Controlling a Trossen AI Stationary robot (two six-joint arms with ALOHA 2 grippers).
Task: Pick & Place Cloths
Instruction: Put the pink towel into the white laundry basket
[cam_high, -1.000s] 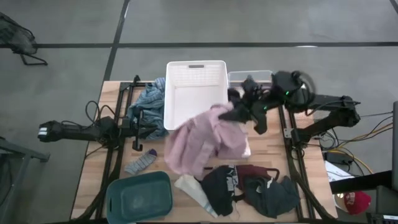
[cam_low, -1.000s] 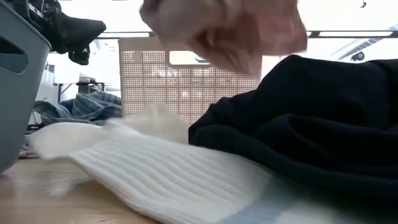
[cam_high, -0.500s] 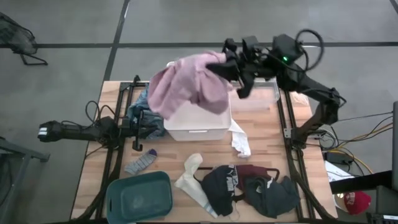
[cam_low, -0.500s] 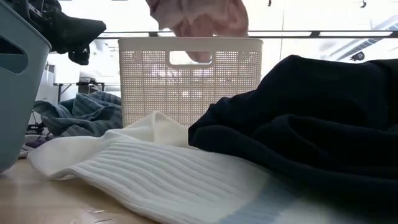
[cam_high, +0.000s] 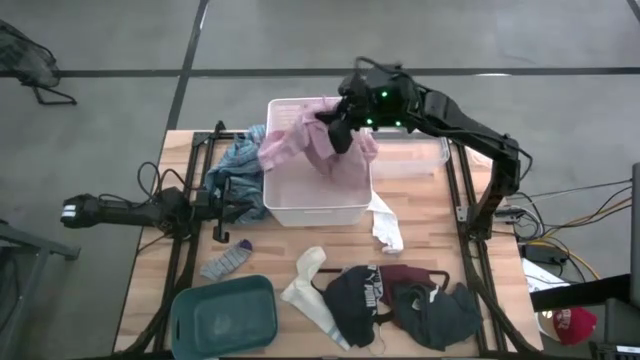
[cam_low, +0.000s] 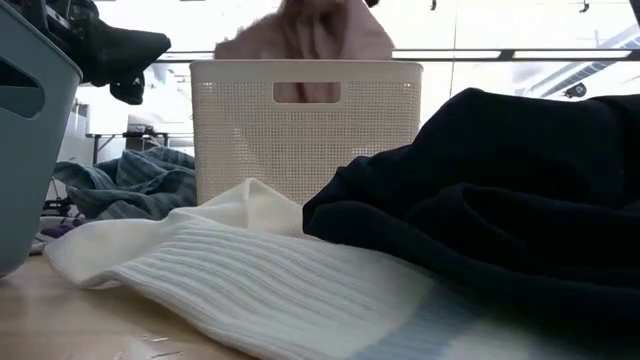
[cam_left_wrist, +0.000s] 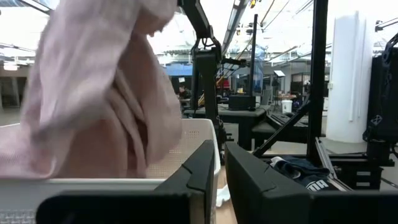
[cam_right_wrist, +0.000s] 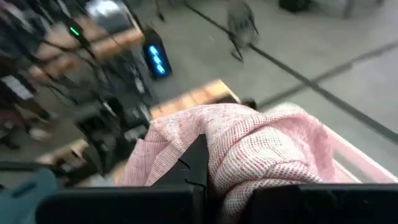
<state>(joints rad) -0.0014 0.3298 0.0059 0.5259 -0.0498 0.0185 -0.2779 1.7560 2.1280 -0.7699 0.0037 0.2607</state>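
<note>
My right gripper (cam_high: 336, 124) is over the far half of the white basket (cam_high: 300, 210), shut on the pink garment (cam_high: 300, 145). The garment hangs down into the basket and also shows in the low view (cam_low: 312, 38) and the left wrist view (cam_left_wrist: 102, 93). My left gripper (cam_high: 226, 203) waits at the table's left, slightly open and empty, beside the blue-grey garment (cam_high: 236, 162). A grey sock (cam_high: 228, 260), a white sock (cam_high: 308, 296), and black (cam_high: 354, 300), maroon (cam_high: 404, 278) and dark grey (cam_high: 442, 316) garments lie on the near part of the table. My right gripper pinches a bunched fold of the pink garment (cam_right_wrist: 249, 155) between its two fingers, coming from above and slanting toward the table's left. The cloth bulges up around the fingers (cam_right_wrist: 196, 163). The rest hangs slack below, and its lower part lies inside the basket.
A teal bin (cam_high: 222, 316) stands at the near left corner. A clear container (cam_high: 412, 158) sits to the right of the basket, with a white cloth (cam_high: 386, 222) lying beside the basket's near right corner. Black frame rails run along both table sides.
My right gripper has lifted the pink garment from above the middle of the table, swung it up toward the far edge, then gone left and down over the basket. The garment, first held up over the table, was carried across and now hangs into the basket.
</note>
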